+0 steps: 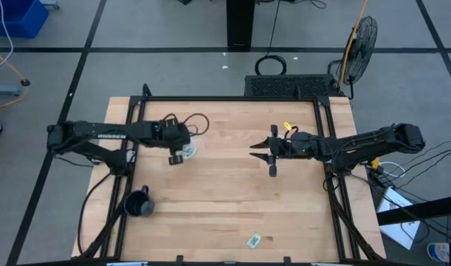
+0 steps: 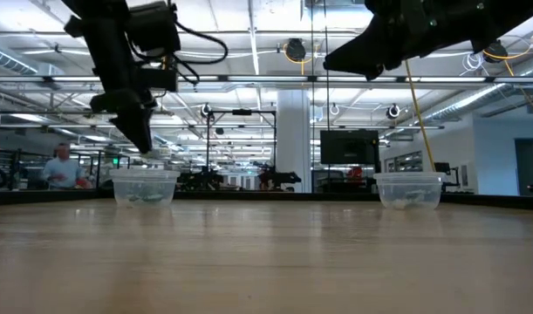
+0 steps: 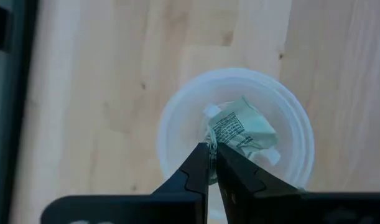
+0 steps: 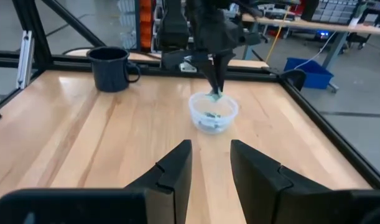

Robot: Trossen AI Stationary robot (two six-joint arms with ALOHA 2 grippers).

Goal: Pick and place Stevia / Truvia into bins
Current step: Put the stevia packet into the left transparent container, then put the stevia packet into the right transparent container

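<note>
1. The left gripper (image 3: 212, 149) hangs directly above the left cup (image 3: 171, 118), its fingers pressed together on the edge of a Stevia packet (image 3: 242, 127). The packet sits inside the rim, over other packets lying in the cup.
2. Risk: if the paper clings to a finger pad when the fingers part, the packet could ride out with the gripper and fall on the table (image 1: 225, 185) beside the cup.
3. Risk: the fingertips are low, just over the rim; a sideways retreat could clip the light cup and tip it, spilling what it holds.
4. Farther off, the right gripper (image 1: 272, 153) hovers with fingers spread, well apart from the left one; the right cup (image 2: 409, 189) holds packets too.
5. Farthest from both, one loose packet (image 1: 254, 239) lies near the table's front edge, well past the black mug (image 1: 139, 203); a long reach could nudge it off.
</note>
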